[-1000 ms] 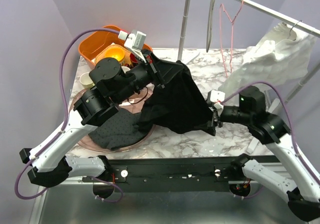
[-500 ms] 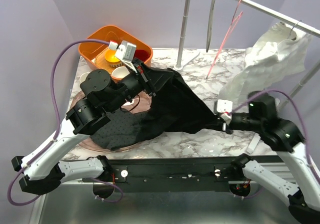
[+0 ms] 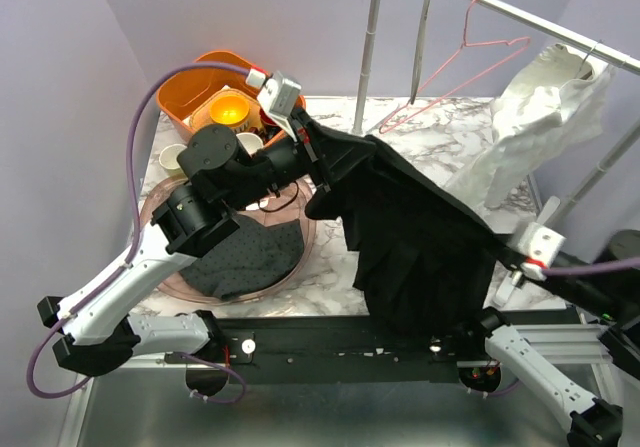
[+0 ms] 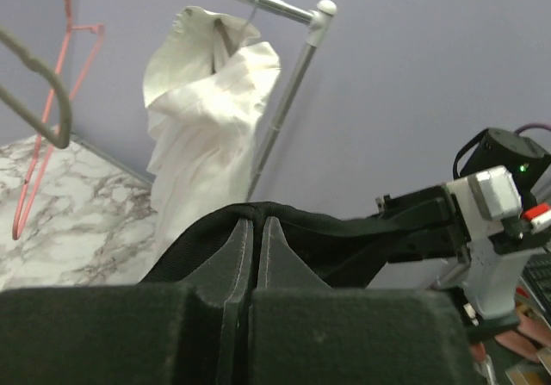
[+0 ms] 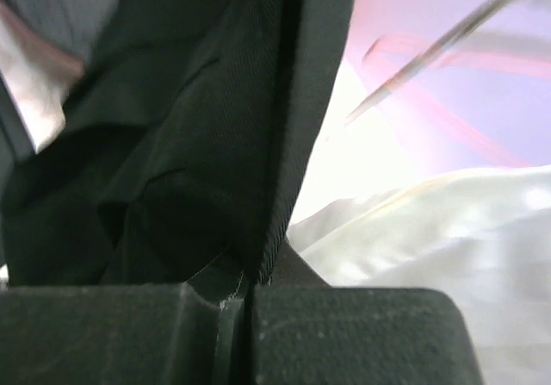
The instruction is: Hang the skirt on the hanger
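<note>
Marble-patterned tabletop [image 3: 420, 137] and lilac walls are noted as the setting. A black woven skirt [image 3: 420, 237] is held in the air above the table's front right part, stretched by its waistband between both arms, with the rest of the fabric hanging in folds towards the near edge. The left gripper [image 3: 318, 157] is seen clamped on the waistband's upper left end, its jaws pressed together on the fabric. The right gripper [image 3: 497, 257] is pinched on the opposite end, low at the right. A pink wire hanger [image 3: 464, 43] is hooked on the metal rail [image 3: 530, 17] behind, tilted, apart from the skirt. A white garment [image 3: 540, 107] is hung further right. At left, an orange plastic tub [image 3: 185, 92] and a dark dotted cloth [image 3: 240, 257] are recorded.
</note>
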### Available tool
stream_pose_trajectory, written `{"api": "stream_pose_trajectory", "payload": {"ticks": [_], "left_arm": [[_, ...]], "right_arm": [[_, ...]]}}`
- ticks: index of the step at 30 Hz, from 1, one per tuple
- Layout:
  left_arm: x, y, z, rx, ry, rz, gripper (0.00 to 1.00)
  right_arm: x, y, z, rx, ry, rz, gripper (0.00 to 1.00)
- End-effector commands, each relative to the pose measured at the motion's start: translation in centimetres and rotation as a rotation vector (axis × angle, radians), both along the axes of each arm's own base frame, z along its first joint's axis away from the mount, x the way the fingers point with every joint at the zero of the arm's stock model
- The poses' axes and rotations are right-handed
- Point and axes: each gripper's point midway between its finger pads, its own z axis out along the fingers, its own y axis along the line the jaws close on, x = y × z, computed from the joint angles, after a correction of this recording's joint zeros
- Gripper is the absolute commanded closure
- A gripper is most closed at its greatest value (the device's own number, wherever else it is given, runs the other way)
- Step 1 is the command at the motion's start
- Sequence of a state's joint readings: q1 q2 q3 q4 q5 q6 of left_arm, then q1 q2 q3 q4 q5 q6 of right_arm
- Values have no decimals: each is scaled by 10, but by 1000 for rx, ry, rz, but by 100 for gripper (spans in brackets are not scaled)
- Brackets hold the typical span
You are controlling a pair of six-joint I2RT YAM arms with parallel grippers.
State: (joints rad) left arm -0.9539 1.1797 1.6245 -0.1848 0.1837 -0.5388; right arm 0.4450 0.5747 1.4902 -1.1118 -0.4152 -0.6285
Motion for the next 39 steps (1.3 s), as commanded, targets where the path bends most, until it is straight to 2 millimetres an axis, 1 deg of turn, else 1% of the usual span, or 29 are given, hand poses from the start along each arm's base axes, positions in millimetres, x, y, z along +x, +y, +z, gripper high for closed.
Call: {"api": "stream_pose_trajectory", "payload": {"ticks": [1,2,3,4,5,6,7,8,10,11,14,15,16,18,19,20,23,24,25,26,27,28,30,31,33,34,36,38,39], "left_arm": [[21,20,-44,16,55,153,100],[25,21,-78,52,96,175,100],[35,24,-97,67,127,232,100],[38,25,-114,81,164,247,100],[42,25,-152,130,203,267,100],[47,27,-171,150,228,295,100],[49,28,-191,168,272,307,100],[52,28,-228,216,311,319,100],[55,32,-262,257,371,341,100],[55,33,-293,287,428,349,100],[55,35,-334,310,512,344,100],[54,34,-341,316,524,339,100],[55,34,-347,317,541,343,100],[55,31,-359,337,555,332,100],[55,29,-362,342,560,330,100],[56,26,-366,351,566,325,100],[60,22,-372,380,560,318,100],[59,18,-370,382,555,299,100],[59,16,-371,395,549,287,100],[58,14,-373,406,546,274,100],[54,9,-370,409,542,235,100],[52,8,-368,411,535,217,100],[48,6,-364,420,508,185,100],[45,5,-361,421,498,161,100],[42,7,-351,413,466,146,100],[41,8,-348,410,456,142,100],[39,13,-336,400,421,144,98],[37,19,-330,404,401,151,97],[37,21,-329,409,392,152,92]], "right_arm": [[36,-1,-80,-91,183,-103,99],[43,-3,-91,-106,196,-131,100],[53,-4,-116,-135,247,-160,100],[63,-5,-120,-137,235,-189,99],[72,-11,-129,-157,236,-239,99],[77,-12,-147,-187,263,-256,99],[83,-12,-153,-198,261,-265,99],[84,-12,-160,-213,270,-262,99],[83,-8,-181,-252,309,-229,99],[77,-2,-188,-258,332,-174,99],[58,13,-219,-305,420,-23,95],[53,15,-228,-330,435,21,93],[47,15,-237,-349,473,48,84],[36,21,-238,-362,517,121,66],[27,20,-237,-371,558,142,52],[24,26,-212,-335,524,177,50],[9,35,-171,-275,501,248,39],[9,37,-141,-230,436,246,35],[8,39,-128,-211,413,255,27],[6,43,-114,-186,389,272,25],[6,45,-100,-154,381,265,21],[13,49,-77,-118,336,258,17],[21,57,-53,-41,352,233,17],[37,64,-29,7,306,216,17],[55,72,-9,88,345,164,17],[67,77,12,144,305,146,17],[97,85,31,238,354,62,17],[120,91,60,320,309,24,17],[144,94,58,371,355,-55,16]]}}
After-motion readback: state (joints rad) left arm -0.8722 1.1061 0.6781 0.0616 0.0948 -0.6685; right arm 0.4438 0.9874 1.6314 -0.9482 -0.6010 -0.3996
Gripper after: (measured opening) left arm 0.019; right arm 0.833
